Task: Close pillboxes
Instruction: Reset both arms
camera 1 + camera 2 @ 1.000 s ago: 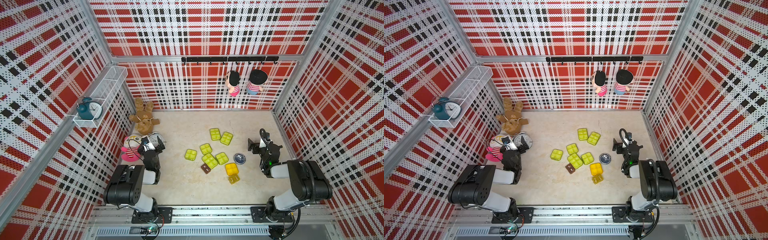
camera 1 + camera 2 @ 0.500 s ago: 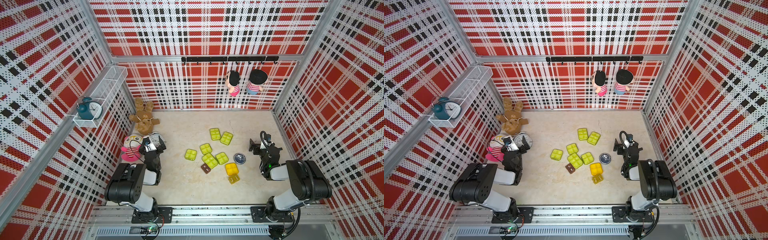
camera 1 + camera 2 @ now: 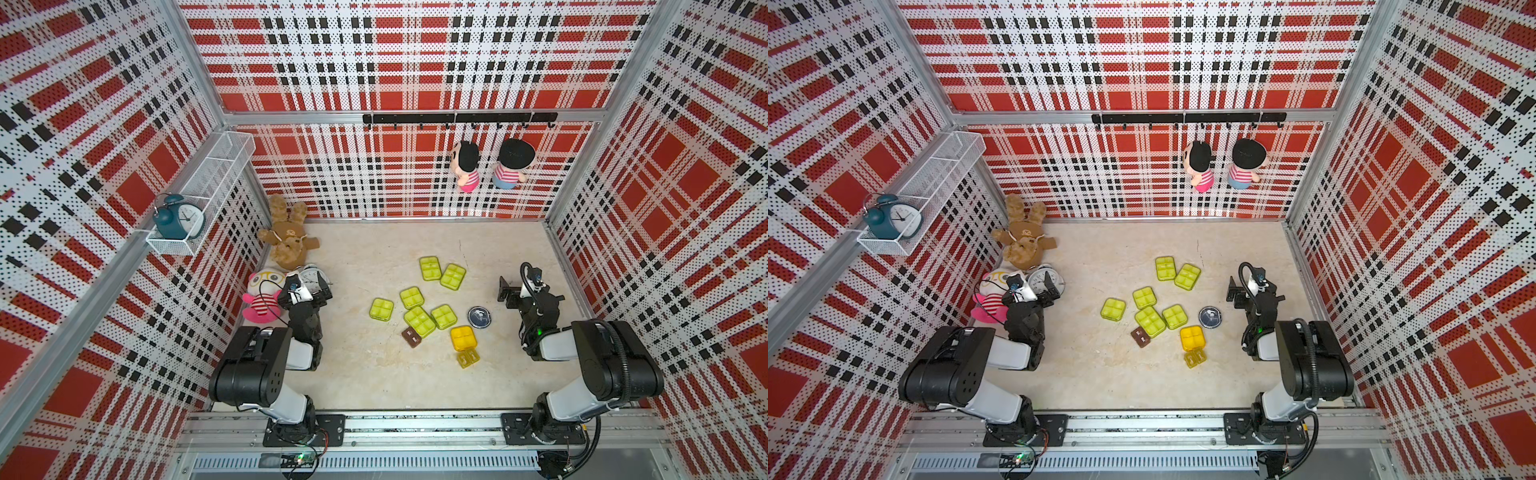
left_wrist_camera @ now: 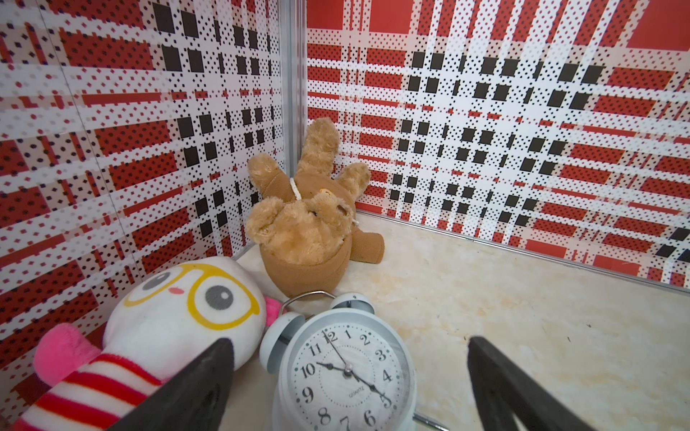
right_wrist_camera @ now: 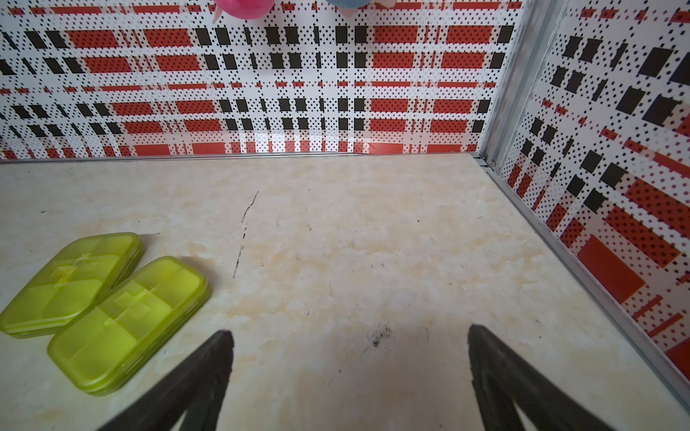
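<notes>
the left gripper [image 4: 349, 341] stands wide apart, holding nothing, with a white alarm clock [image 4: 347, 373] just ahead of it, beside a striped plush toy [image 4: 179, 309] and a brown teddy bear [image 4: 302, 224] in the corner. the right gripper [image 5: 349, 332] is also spread wide and empty over the table [image 5: 373, 242], near two lime pillboxes [image 5: 127, 321] lying closed side by side. in both top views the remaining cases cluster mid-table between the arms: four more lime ones [image 3: 419, 321], the orange pillbox [image 3: 463, 338], amber pillbox [image 3: 468, 357], brown pillbox [image 3: 412, 337] and round navy pillbox [image 3: 479, 318]
</notes>
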### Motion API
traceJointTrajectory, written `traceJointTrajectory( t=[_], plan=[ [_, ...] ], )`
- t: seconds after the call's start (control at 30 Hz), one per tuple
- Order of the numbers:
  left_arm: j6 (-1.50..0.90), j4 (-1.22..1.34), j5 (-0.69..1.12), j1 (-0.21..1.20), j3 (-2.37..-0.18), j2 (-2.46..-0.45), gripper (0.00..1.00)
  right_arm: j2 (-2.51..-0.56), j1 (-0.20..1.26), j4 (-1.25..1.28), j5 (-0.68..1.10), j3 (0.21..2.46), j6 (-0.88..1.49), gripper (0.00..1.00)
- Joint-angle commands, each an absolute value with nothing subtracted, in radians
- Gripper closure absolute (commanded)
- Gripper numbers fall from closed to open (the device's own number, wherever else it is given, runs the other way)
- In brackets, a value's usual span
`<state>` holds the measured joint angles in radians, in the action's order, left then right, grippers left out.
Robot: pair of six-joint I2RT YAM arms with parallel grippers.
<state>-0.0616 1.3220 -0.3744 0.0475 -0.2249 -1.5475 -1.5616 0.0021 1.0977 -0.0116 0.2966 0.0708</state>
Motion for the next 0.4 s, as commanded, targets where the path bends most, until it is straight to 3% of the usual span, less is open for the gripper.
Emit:
traceJointTrajectory(
  t=[0.0,0.37],
  plan=[
    [-0.052,1.351,-0.379,0.052,-0.219,-1.555,0.02,-1.567,0.017,1.137,-0.025,0.298,0.049,0.0],
    [-0.052,1.351,-0.379,0.052,-0.219,-1.555,0.02,-1.565,0.016,1.131,-0.023,0.298,0.05,0.0]
  ],
)
